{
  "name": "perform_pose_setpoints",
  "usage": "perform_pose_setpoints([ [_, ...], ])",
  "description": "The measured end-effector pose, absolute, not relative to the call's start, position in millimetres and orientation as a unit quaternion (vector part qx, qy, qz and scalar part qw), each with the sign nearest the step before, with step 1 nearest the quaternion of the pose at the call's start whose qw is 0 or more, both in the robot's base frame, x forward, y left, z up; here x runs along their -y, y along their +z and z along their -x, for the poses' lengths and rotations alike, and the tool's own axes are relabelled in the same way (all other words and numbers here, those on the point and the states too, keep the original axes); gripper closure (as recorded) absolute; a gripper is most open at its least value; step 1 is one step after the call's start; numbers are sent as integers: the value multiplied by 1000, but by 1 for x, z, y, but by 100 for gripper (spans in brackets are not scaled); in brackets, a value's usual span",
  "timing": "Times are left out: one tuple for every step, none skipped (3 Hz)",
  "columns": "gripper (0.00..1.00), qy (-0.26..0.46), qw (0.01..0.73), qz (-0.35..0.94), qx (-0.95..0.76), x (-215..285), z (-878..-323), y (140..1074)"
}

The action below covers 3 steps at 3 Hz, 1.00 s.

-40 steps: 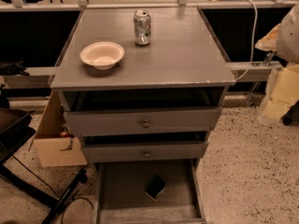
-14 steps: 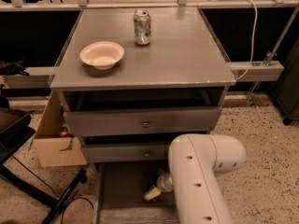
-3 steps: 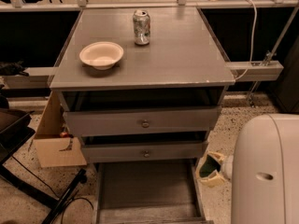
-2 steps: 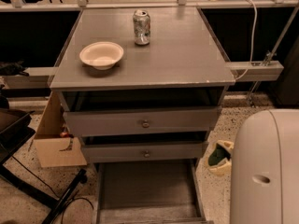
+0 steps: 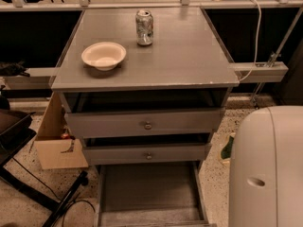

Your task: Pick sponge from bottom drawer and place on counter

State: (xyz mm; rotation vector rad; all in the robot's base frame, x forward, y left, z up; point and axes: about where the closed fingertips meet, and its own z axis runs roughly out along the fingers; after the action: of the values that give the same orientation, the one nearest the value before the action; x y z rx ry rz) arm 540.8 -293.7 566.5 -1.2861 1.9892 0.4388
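Grey bottom drawer (image 5: 147,189) stands pulled out, down-left of the hand (image 5: 228,150), itself mostly hidden behind the white arm (image 5: 267,169); grip cannot be told. Sponge (image 5: 227,147) peeks out there. Up-left beyond, the counter (image 5: 184,51) carries a bowl (image 5: 103,55) and can (image 5: 144,27).

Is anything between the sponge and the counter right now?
Only the right edge of the counter lies above the sponge, low beside the cabinet at the gripper, mostly hidden behind the arm. Bowl and can sit farther left.
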Motion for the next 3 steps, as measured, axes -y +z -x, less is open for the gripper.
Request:
perform_pose_setpoints([
  [100, 167, 355, 504, -769, 289, -544, 574],
  [100, 141, 355, 524, -761, 292, -558, 657],
  [100, 112, 353, 534, -760, 302, -569, 728],
])
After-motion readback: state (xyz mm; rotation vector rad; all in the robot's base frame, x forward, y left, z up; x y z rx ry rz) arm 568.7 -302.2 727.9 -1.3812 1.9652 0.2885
